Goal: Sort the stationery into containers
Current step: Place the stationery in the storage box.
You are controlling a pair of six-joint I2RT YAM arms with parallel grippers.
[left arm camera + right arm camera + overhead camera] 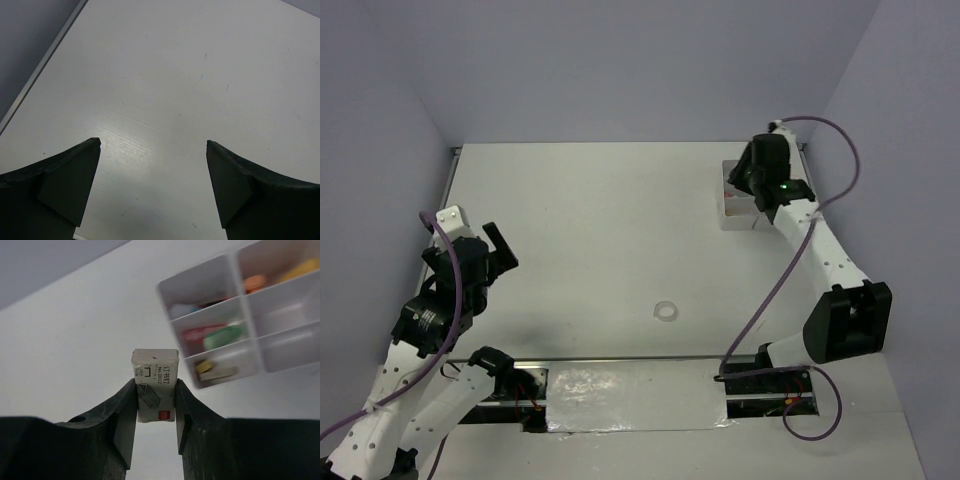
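Observation:
My right gripper (155, 390) is shut on a small white staple box (155, 385) and holds it in the air beside the white compartment trays (250, 301). In the top view the right gripper (757, 180) hovers over the trays (728, 215) at the far right. The compartments hold orange, pink, green and yellow items. A clear tape ring (666, 312) lies on the table's middle near the front. My left gripper (498, 250) is open and empty at the left, above bare table (165, 90).
A grey strip (630, 395) lies along the near edge between the arm bases. The table's left edge (40, 70) runs close to my left gripper. Purple walls enclose the table on three sides.

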